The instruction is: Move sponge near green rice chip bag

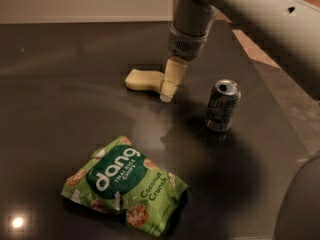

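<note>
**A:** So, where is the claw (167, 93)?

**B:** Low over the dark table (60, 84), toward its far middle. It hangs from the grey arm (240, 9) that reaches in from the upper right. Its cream tip points down and slightly left. It is above the table's surface, not resting on it.

**A:** Is it wide or narrow?

**B:** I cannot tell. From this side it shows as one cream shape.

**A:** Does it hold anything?

**B:** Nothing that I can make out. The sponge (141, 79) lies flat on the table just to its left, and the claw covers the sponge's right end. Whether the two touch is not clear.

**A:** What does the sponge look like?

**B:** It is small, pale yellow and rounded at the corners, with its long side running left to right.

**A:** And on the other side of the claw?

**B:** A silver can (223, 106) stands upright to the right, a little nearer the camera and apart from the claw.

**A:** Where is the green rice chip bag (125, 186)?

**B:** At the near side of the table, below and left of the claw, well apart from the sponge. It lies flat, crinkled and turned at an angle. It reads "dang" in white on a dark green oval, with "Coconut Crunch" toward its lower right.

**A:** Anything further out?

**B:** A small spot of light is reflected in the table's near left corner.
</note>
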`<state>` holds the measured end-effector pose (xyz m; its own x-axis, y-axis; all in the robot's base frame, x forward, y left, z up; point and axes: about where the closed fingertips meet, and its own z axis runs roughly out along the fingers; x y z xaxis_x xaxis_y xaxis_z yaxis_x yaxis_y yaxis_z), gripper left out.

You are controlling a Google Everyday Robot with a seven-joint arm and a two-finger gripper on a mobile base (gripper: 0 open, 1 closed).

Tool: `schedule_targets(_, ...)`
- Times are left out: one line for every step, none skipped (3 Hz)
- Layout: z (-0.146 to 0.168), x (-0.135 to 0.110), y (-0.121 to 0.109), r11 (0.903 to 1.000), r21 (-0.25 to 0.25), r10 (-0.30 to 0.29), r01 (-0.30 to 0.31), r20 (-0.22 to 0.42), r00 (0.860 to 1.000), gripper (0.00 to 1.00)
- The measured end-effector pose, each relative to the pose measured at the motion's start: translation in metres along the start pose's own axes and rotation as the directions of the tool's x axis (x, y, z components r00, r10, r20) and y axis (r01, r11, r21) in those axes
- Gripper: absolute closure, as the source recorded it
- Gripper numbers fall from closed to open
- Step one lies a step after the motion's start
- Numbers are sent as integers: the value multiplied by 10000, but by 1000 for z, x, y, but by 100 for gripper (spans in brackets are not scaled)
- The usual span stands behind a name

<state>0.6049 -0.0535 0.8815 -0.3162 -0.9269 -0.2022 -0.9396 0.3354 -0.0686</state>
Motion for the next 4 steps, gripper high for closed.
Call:
schedule_targets(23,-17,-14,9997,-52,-231,231,5,9997,0)
schedule_targets(39,-29,-30,9990,-94,-436,436,-28,9990,0)
schedule_targets(54,-41,-38,9982,-284,-536,534,-61,9985,0)
schedule_targets(68,-48,-40,9974,-518,-504,496,-153,9986,0)
